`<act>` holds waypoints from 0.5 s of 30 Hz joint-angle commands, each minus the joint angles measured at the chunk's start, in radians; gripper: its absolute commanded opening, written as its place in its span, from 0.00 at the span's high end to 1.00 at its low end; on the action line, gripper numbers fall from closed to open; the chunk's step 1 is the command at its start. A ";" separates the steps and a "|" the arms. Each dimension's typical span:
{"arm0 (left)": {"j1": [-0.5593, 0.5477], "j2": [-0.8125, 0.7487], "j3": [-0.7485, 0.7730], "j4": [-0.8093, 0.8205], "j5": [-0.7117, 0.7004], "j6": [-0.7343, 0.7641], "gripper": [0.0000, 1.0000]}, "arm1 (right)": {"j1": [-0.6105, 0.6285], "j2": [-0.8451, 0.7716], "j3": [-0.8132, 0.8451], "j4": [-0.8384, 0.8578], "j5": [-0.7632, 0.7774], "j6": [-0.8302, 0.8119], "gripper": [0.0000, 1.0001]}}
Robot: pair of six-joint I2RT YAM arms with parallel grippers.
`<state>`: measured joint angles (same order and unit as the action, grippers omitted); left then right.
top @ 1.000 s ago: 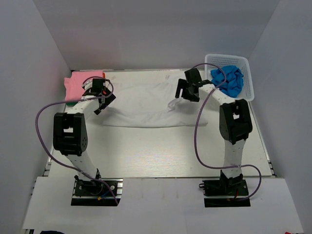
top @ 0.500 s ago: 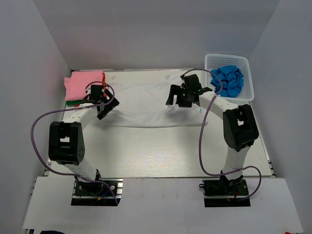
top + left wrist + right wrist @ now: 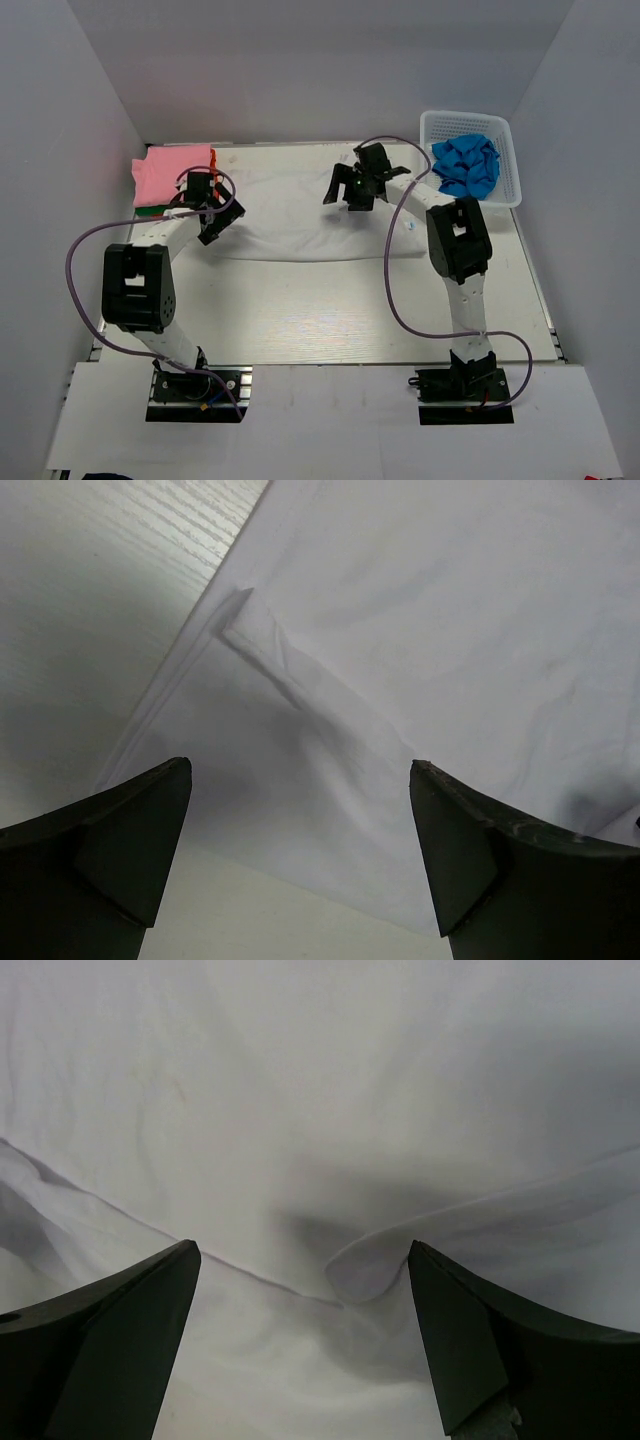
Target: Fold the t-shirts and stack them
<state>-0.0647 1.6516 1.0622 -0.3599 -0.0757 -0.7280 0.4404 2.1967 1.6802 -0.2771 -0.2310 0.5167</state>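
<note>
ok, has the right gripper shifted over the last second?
Yes. The right gripper has moved left over the white t-shirt, farther from the basket in the top view. Its jaws stand open.

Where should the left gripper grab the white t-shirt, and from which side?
Probably the raised fold near the left edge of the white t-shirt, from straight above: it stands up off the flat cloth, and the open left gripper hangs near it.

Top view: I see even, diffuse light from above, w/ soft shadows on table (image 3: 300, 310). Wrist views: dimmer; fingers (image 3: 110, 850) dark, edges soft; white t-shirt (image 3: 300, 1080) shaded grey in folds.
</note>
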 commanded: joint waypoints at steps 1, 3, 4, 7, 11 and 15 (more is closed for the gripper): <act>0.000 0.026 0.067 -0.020 -0.007 0.010 0.00 | -0.005 0.023 0.103 -0.005 0.050 0.043 0.10; 0.000 0.056 0.087 -0.030 -0.007 0.010 0.00 | -0.006 0.003 0.104 -0.025 0.093 0.036 0.10; 0.000 0.056 0.087 -0.030 0.007 0.010 0.00 | -0.011 -0.006 0.081 -0.034 0.104 0.031 0.10; 0.000 0.076 0.075 0.027 0.040 0.010 0.00 | -0.014 -0.079 -0.008 -0.047 0.169 0.025 0.10; 0.000 0.114 0.062 0.061 0.050 0.010 0.00 | -0.040 -0.213 -0.187 -0.037 0.260 0.008 0.10; 0.000 0.158 0.053 0.052 0.060 -0.008 0.00 | -0.061 -0.291 -0.344 -0.034 0.269 0.015 0.10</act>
<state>-0.0647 1.7935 1.1156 -0.3225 -0.0399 -0.7246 0.3996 1.9873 1.4197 -0.3122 -0.0193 0.5354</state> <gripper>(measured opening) 0.997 0.904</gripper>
